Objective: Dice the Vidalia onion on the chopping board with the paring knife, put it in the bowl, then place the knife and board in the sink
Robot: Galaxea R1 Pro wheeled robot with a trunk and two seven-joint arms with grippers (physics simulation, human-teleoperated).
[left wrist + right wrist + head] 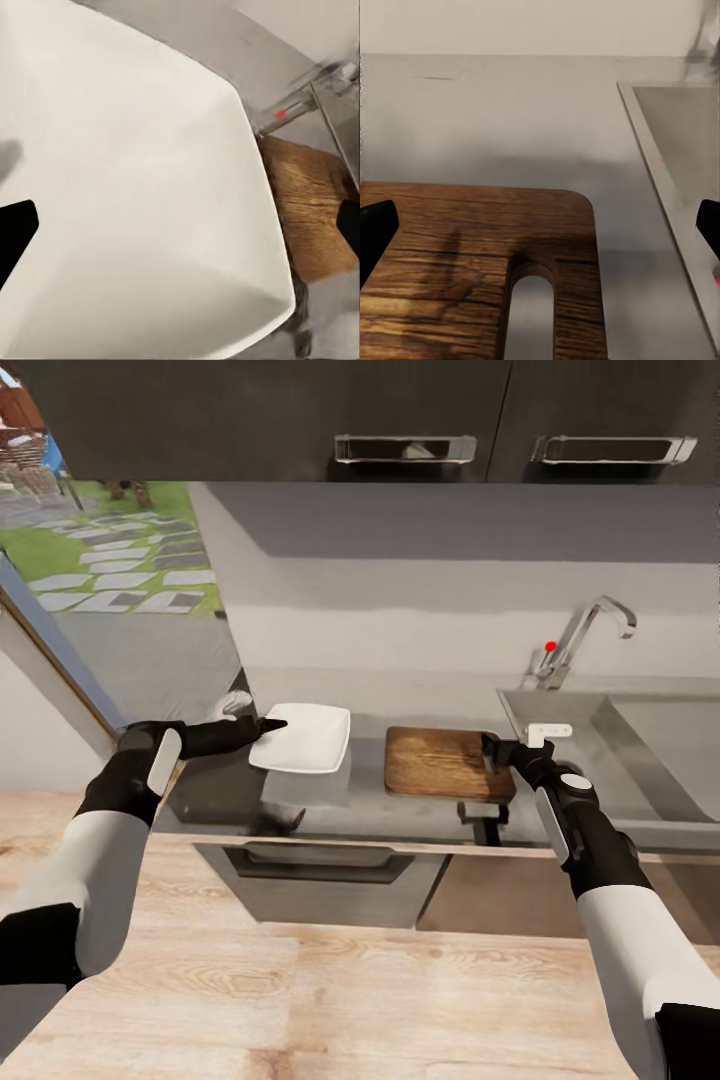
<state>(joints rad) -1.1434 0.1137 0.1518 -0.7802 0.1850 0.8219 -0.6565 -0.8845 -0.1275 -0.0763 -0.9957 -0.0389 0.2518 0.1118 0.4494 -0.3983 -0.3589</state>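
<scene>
I had the left gripper (268,726) at the near-left rim of the white bowl (310,740), which sat on the countertop (420,815); fingers spread in the left wrist view, so whether it truly pinched the rim I couldn't tell. Right gripper (492,748) hung over the handle end of the chopping board (440,762), fingers apart, nothing held. Board lay bare beside the sink (620,740). No onion or paring knife visible. Progress unclear; board wasn't yet in the sink.

kitchen | sink (640,745) with tap (585,635) | countertop (420,705) | dark cabinets (300,420)
</scene>
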